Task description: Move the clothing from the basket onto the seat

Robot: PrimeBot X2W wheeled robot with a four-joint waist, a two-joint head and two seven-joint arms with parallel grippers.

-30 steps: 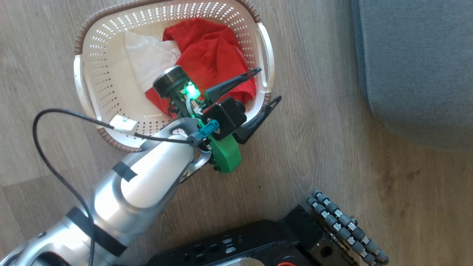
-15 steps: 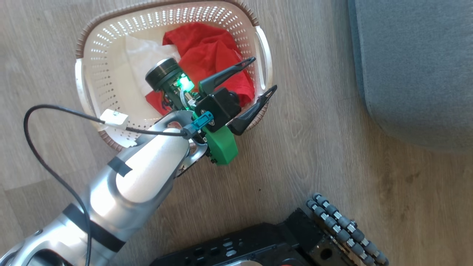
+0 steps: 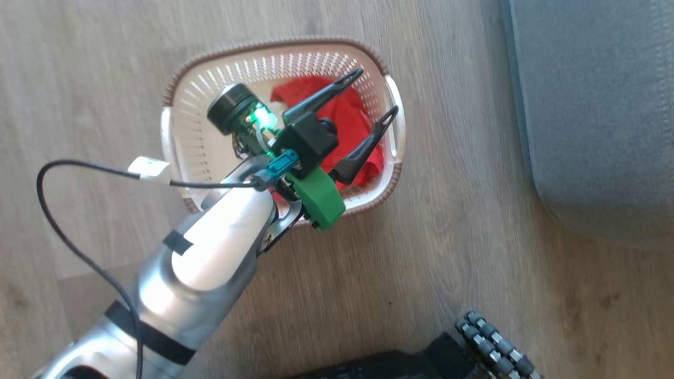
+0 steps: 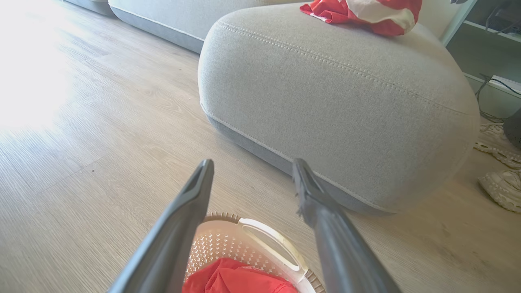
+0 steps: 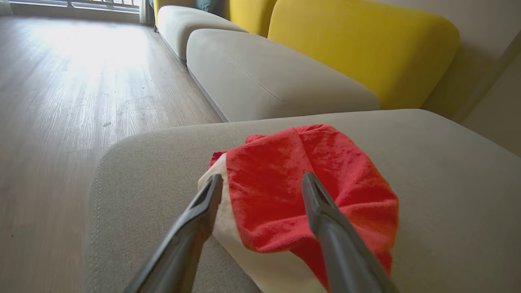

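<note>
Crumpled red clothing (image 3: 352, 118) lies in the cream basket (image 3: 274, 45) near the grey seat (image 3: 595, 105); a red-and-white garment (image 5: 268, 195) lies on that seat.

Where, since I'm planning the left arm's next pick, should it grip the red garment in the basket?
Probably a raised fold of the clothing, straight down from above with the left gripper open: the basket walls close off every side, and the fabric lies bunched in ridges.

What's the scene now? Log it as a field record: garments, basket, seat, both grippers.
basket: on the wood floor, beside the seat
clothing: red, crumpled in basket, not gripped
garment: red and white, lying on the seat
left gripper: jaws open, above the basket
right gripper: jaws open, aimed at that garment
</note>
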